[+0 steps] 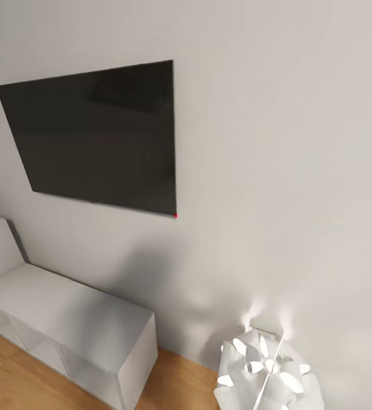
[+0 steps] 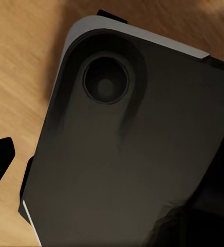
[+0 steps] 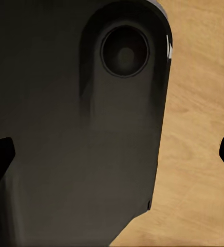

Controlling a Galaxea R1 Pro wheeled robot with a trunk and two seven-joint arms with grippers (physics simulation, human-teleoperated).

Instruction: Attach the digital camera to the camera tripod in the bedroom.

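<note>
With both jaws spread empty over the robot base (image 2: 132, 154), I risk clipping the white shelf unit (image 1: 66, 319) or lamp (image 1: 268, 370) when turning.

1 dark wall screen (image 1: 98, 136) | 1 white cabinet (image 1: 66, 327) | 1 white petal lamp (image 1: 268, 376)

The low white open-shelf cabinet (image 1: 66, 336) and the white petal-shaped lamp (image 1: 265, 373) are cut off by the head view's lower edge, while the robot's dark rounded base panel (image 2: 127, 154) hides much of the light wood plank floor (image 3: 199, 128).
</note>
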